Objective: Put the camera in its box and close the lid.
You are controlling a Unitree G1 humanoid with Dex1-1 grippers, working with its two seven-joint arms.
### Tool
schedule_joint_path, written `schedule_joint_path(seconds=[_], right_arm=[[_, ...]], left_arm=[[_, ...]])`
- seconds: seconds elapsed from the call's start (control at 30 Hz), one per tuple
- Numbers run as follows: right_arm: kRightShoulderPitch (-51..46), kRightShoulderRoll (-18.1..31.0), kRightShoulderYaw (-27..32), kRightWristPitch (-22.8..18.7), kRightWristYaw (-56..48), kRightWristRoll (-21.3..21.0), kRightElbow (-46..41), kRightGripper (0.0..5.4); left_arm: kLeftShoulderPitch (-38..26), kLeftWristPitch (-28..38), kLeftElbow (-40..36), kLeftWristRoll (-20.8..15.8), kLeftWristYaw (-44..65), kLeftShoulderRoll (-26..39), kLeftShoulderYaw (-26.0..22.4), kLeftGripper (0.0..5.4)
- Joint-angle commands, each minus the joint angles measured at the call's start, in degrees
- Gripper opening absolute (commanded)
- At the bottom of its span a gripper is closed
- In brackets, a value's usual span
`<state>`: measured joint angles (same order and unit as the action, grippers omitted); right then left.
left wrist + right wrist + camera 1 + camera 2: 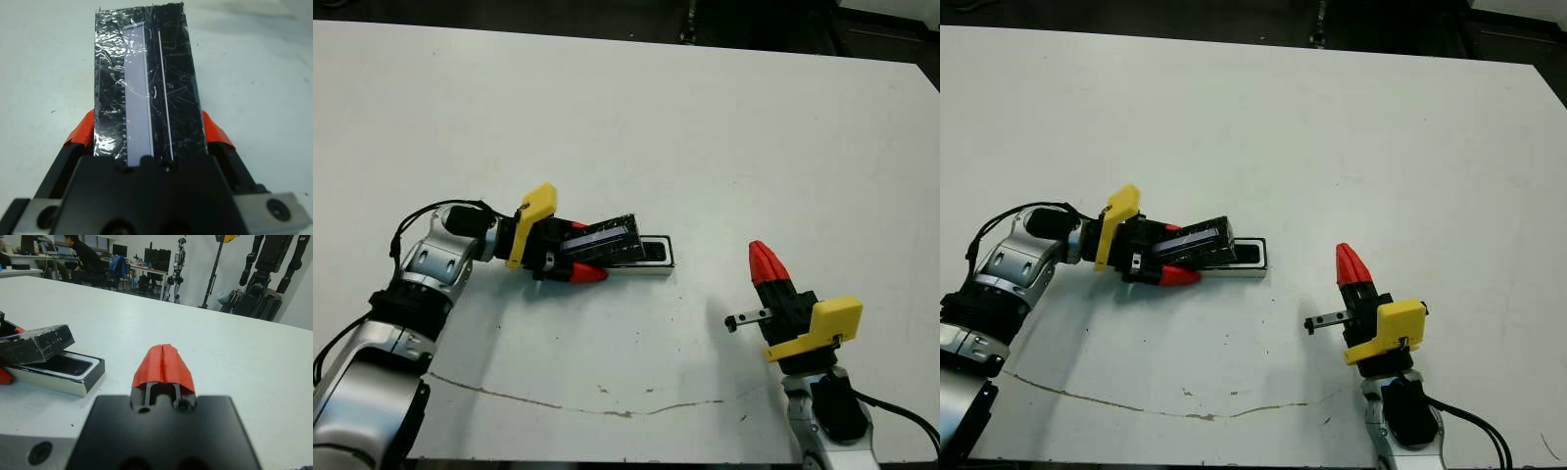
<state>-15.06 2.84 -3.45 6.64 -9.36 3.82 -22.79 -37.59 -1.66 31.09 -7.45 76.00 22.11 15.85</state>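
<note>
My left gripper (585, 251) is shut on the lid (602, 240), a black speckled panel with a pale stripe (137, 93). The lid hangs tilted over the left end of the box (664, 266), its far end raised. The box lies lengthwise on the table, white walls showing (73, 382). Inside it rests the camera (66, 366), a glossy black bar partly covered by the lid. To the right of the box, my right gripper (762, 259) points away from me, shut and empty, its red tips pressed together (164, 363).
A thin brown line (558, 401) crosses the table near its front edge. Beyond the far edge, the right wrist view shows a seated person (90, 259), desks and standing robot frames (266, 274). White tabletop stretches on all sides of the box.
</note>
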Motion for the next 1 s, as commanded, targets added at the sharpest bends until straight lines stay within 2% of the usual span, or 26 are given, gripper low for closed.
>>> schedule_joint_path(seconds=[0.03,0.33,0.57,0.73,0.9,1.0], right_arm=[[-0.70,0.72,0.56,-0.46,0.21,-0.07,0.28,0.00],[-0.59,0.80,0.60,-0.28,0.20,-0.21,0.50,0.00],[-0.72,0.63,0.57,-0.73,0.16,0.17,0.33,0.00],[-0.71,0.77,0.60,-0.55,0.05,0.18,0.44,0.00],[-0.71,0.95,0.60,-0.35,0.14,-0.35,0.39,0.00],[-0.81,0.71,0.58,-0.80,0.28,-0.09,0.15,0.00]], left_arm=[[1.77,1.27,0.66,1.65,0.47,-1.09,2.17,3.28],[-0.13,3.54,2.44,2.56,2.19,-1.93,4.78,3.27],[-2.67,1.59,2.63,3.23,1.95,-2.87,6.20,3.26],[-4.46,-2.29,5.28,2.41,2.95,-5.03,6.27,3.26],[-5.89,-8.03,5.22,3.17,2.77,-6.92,7.81,3.26],[-6.72,-9.01,5.49,3.45,3.46,-7.87,8.72,3.26]])
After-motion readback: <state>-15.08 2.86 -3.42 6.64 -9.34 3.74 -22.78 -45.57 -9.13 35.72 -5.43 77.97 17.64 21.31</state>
